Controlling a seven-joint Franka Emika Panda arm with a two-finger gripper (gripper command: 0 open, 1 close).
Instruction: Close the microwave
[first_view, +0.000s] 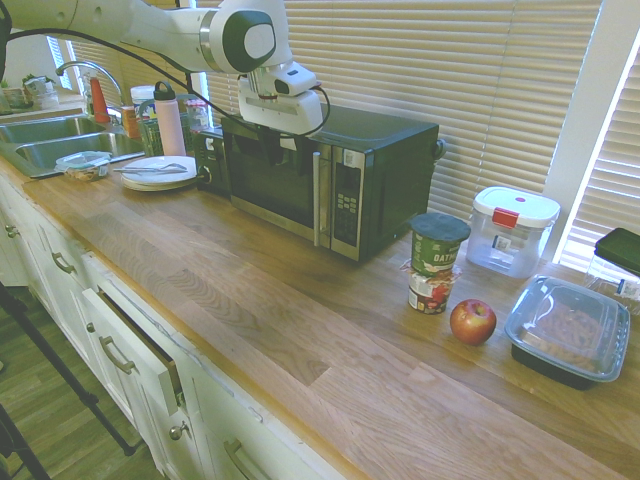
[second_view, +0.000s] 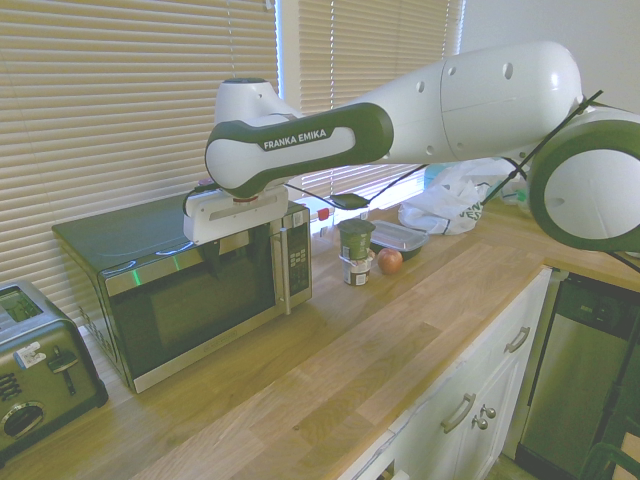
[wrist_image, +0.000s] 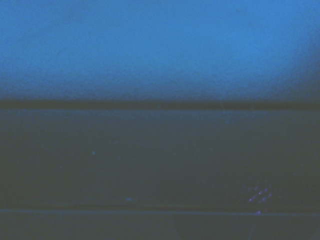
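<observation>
Second exterior view: hand (second_view: 213, 256), fully open, hangs against the shut microwave (second_view: 180, 290) door's upper edge.

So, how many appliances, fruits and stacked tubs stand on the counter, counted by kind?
Appliances: 2, the microwave and the toaster
Fruit: 1, the apple
Stacked tubs: 2, the top tub on the bottom tub
Total: 5

Wooden countertop (first_view: 300, 330) bears microwave (first_view: 330, 175), apple (first_view: 473, 321), plate (first_view: 158, 172).
</observation>
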